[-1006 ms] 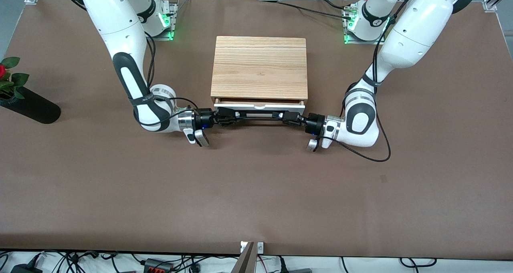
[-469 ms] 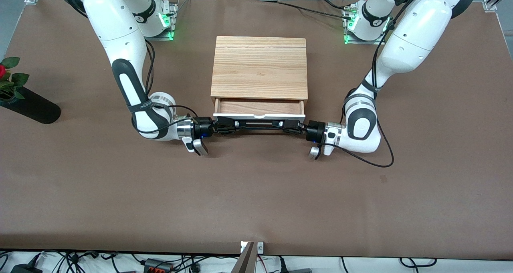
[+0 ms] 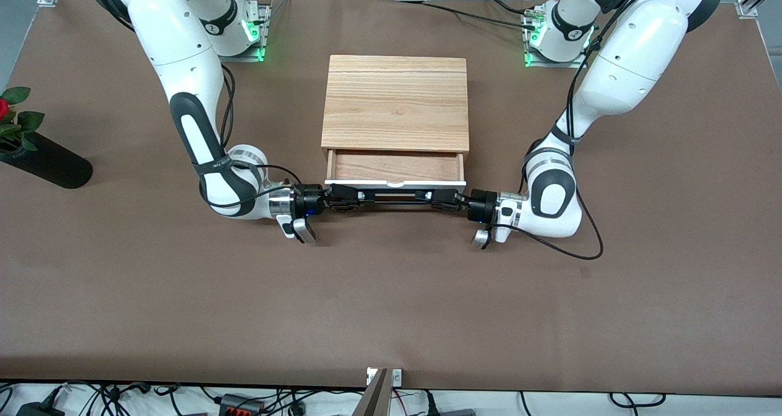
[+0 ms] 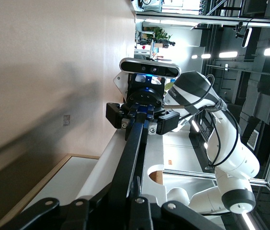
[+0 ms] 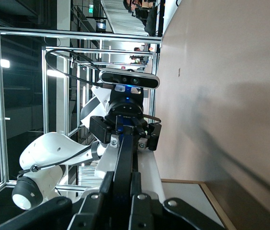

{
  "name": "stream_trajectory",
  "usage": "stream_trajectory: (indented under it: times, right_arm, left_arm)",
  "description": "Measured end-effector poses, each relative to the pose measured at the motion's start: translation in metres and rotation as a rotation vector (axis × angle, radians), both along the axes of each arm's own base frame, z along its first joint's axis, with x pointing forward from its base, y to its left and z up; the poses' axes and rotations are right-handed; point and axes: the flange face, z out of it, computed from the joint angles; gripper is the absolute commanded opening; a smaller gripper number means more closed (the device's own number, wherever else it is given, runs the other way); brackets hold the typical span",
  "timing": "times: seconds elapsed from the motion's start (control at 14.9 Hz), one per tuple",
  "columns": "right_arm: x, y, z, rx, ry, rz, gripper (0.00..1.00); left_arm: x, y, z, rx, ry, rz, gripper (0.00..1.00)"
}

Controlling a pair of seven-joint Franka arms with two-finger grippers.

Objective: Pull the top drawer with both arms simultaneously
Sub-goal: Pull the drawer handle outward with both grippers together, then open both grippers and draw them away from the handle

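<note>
The top drawer (image 3: 394,166) stands partly out of the light-wood cabinet (image 3: 395,101), with its light wood inside showing. Its white front panel (image 3: 366,184) faces the front camera and carries the long black bar handle (image 3: 394,196). My right gripper (image 3: 346,196) is shut on the handle's end toward the right arm. My left gripper (image 3: 441,198) is shut on the end toward the left arm. In the left wrist view my left gripper (image 4: 125,203) clamps the bar (image 4: 132,143), with the right gripper (image 4: 144,117) farther along it. In the right wrist view my right gripper (image 5: 122,194) clamps the bar (image 5: 124,158).
A black vase (image 3: 46,161) with a red rose lies at the right arm's end of the brown table (image 3: 391,294). A metal post (image 3: 379,393) stands at the table's near edge. Cables loop beside both wrists.
Both grippers have moved toward the front camera with the handle held. The drawer has slid farther out of the cabinet, and more of its wood inside shows.
</note>
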Motion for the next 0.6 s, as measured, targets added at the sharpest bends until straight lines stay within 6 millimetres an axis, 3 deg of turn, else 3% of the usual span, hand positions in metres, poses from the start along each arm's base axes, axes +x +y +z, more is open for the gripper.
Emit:
stream_trajectory:
  times: [0.07, 0.13, 0.2, 0.4, 0.6]
  right_arm:
    - [0.001, -0.001, 0.000, -0.001, 0.000, -0.002, 0.30]
    - [0.002, -0.003, 0.000, -0.004, 0.000, -0.008, 0.54]
    - [0.007, -0.011, -0.001, -0.020, -0.002, -0.031, 1.00]
    - [0.022, -0.038, -0.004, -0.060, -0.008, -0.095, 1.00]
    - [0.023, -0.038, -0.004, -0.069, -0.010, -0.102, 1.00]
  left_arm:
    - [0.000, 0.000, 0.000, 0.000, 0.000, 0.002, 0.47]
    - [0.003, 0.002, 0.001, -0.001, -0.002, 0.011, 0.55]
    - [0.004, 0.004, 0.001, 0.003, -0.004, 0.014, 0.62]
    - [0.013, 0.012, 0.005, 0.008, -0.022, 0.027, 0.73]
    - [0.022, 0.013, 0.015, 0.005, -0.049, 0.032, 0.74]
